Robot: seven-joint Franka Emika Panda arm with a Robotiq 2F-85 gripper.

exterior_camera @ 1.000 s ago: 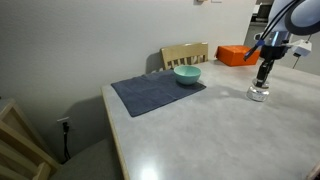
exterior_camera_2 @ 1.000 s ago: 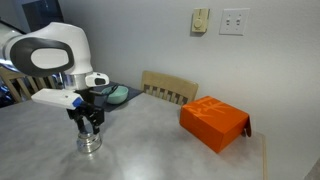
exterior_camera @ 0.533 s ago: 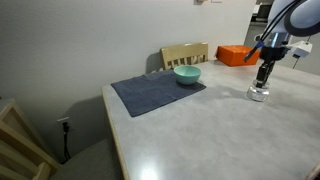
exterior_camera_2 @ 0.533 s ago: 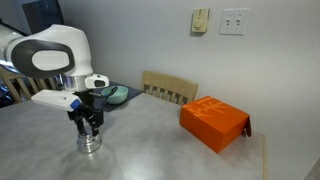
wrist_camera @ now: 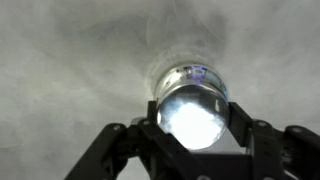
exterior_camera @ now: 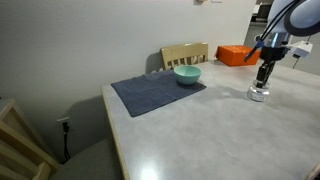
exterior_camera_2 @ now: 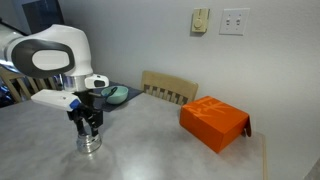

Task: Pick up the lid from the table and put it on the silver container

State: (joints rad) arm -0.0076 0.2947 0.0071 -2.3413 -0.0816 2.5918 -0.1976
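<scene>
The silver container is a small shiny metal pot on the pale table, also seen in an exterior view. My gripper hangs straight over it in both exterior views. In the wrist view the gripper is shut on the lid, a bright shiny round disc held between the two fingers. The lid sits right over the container, whose rim shows just beyond it. I cannot tell whether the lid touches the rim.
A teal bowl stands on a dark grey mat near the table's back edge. An orange box lies further along the table. A wooden chair stands behind the table by the wall.
</scene>
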